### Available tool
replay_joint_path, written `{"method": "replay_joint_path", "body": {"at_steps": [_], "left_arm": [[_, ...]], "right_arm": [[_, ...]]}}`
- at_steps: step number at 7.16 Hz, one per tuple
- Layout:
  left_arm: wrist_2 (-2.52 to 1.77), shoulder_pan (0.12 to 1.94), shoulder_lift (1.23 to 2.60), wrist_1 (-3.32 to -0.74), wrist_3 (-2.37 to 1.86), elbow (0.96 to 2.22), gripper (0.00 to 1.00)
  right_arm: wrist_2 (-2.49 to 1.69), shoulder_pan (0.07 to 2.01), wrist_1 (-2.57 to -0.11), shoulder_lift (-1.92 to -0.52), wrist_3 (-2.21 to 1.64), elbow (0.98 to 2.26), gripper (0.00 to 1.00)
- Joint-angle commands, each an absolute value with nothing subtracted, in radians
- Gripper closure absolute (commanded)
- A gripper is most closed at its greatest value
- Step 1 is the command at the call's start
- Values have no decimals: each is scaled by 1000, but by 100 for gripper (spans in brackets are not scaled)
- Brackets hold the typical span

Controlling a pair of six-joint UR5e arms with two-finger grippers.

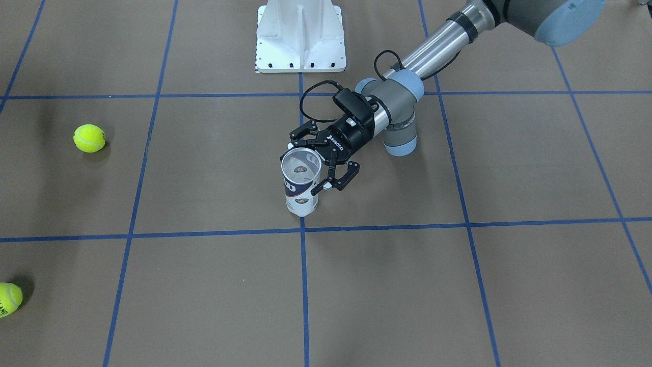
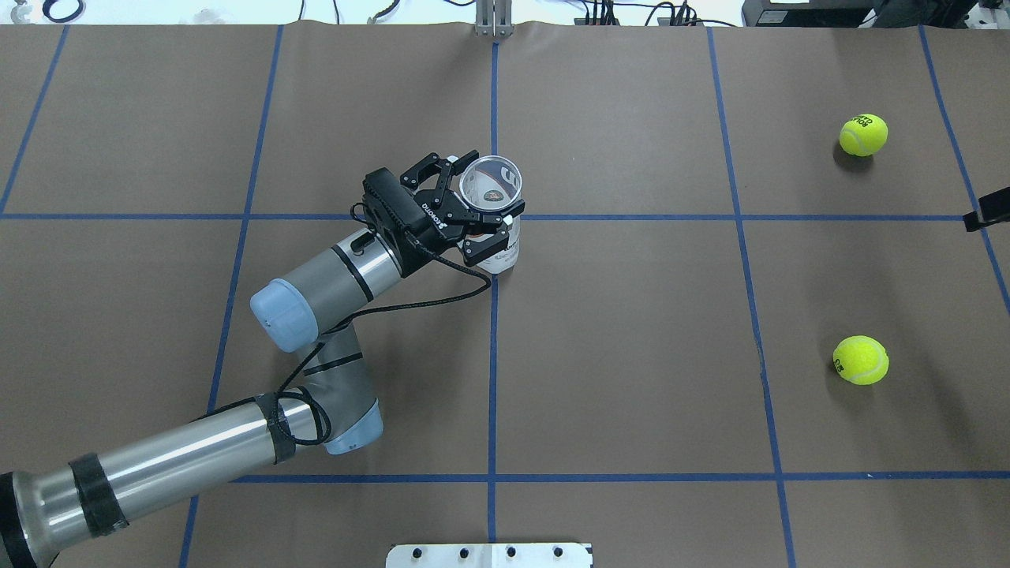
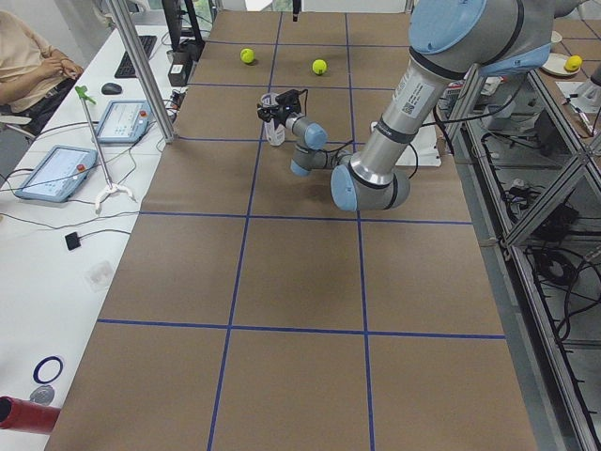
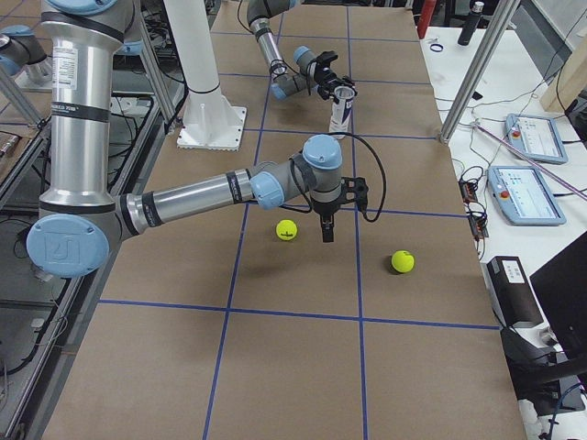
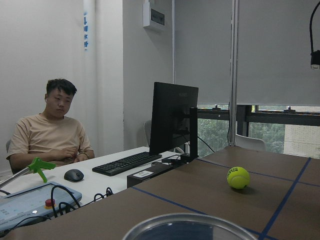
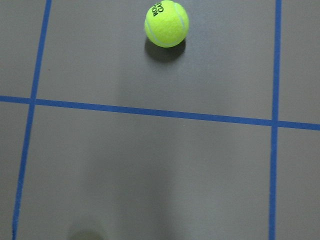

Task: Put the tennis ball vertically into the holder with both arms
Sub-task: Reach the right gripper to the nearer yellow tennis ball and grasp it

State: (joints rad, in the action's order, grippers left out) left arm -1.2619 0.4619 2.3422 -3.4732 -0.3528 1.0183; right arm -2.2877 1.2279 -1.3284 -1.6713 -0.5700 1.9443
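Two tennis balls lie loose and none is in the holder (image 1: 300, 196) yet. Front-facing view: the left gripper (image 1: 305, 168) comes in level, jaws spread almost full and straddling the upright holder just under its rim. The pads are not squeezing the wall, so it is not gripping the can. The white pedestal base (image 1: 300, 38) is behind its wrist. The near ball (image 1: 89, 138) and far ball (image 1: 9, 299) are both well away on the table (image 1: 458, 285), out beyond the holder. Overhead: same pose, mouth facing up, no ball visible inside. Left side view: too small to add anything. Right side view: the right gripper (image 4: 327, 227) points straight down between the balls, just beside the one on its robot side. Nothing visibly in it, and it is fully open. Left wrist: holder rim directly below the camera, one ball beyond it, and the operator (image 5: 50, 130) seated past the table. Right wrist: one ball ahead of the gripper, fingers out of frame. Risks: an off-centre descent nudges the ball and it rolls off. A hard squeeze near the rim flexes the thin wall, while a loose grip lets the can tip when the ball hits the rim. The arms could also clash above the mouth.
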Motion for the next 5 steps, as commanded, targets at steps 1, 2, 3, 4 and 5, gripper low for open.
{"method": "replay_joint_path", "body": {"at_steps": [1, 2, 3, 4, 5], "left_arm": [[-1261, 463, 2342, -3473, -353, 1017, 1], [-1261, 463, 2342, -3473, -353, 1017, 1], [-1261, 463, 2342, -3473, -353, 1019, 1], [-1261, 463, 2342, -3473, -353, 1017, 1], [-1261, 463, 2342, -3473, -353, 1019, 1]], "right_arm": [[-2164, 1029, -1229, -1690, -811, 1971, 0], [-2075, 934, -1227, -1719, -881, 2005, 0], [-1995, 851, -1223, -1750, -946, 2032, 0], [-1917, 769, -1182, -1776, -1007, 2031, 0], [-1860, 709, -1140, -1804, -1049, 2026, 0]]}}
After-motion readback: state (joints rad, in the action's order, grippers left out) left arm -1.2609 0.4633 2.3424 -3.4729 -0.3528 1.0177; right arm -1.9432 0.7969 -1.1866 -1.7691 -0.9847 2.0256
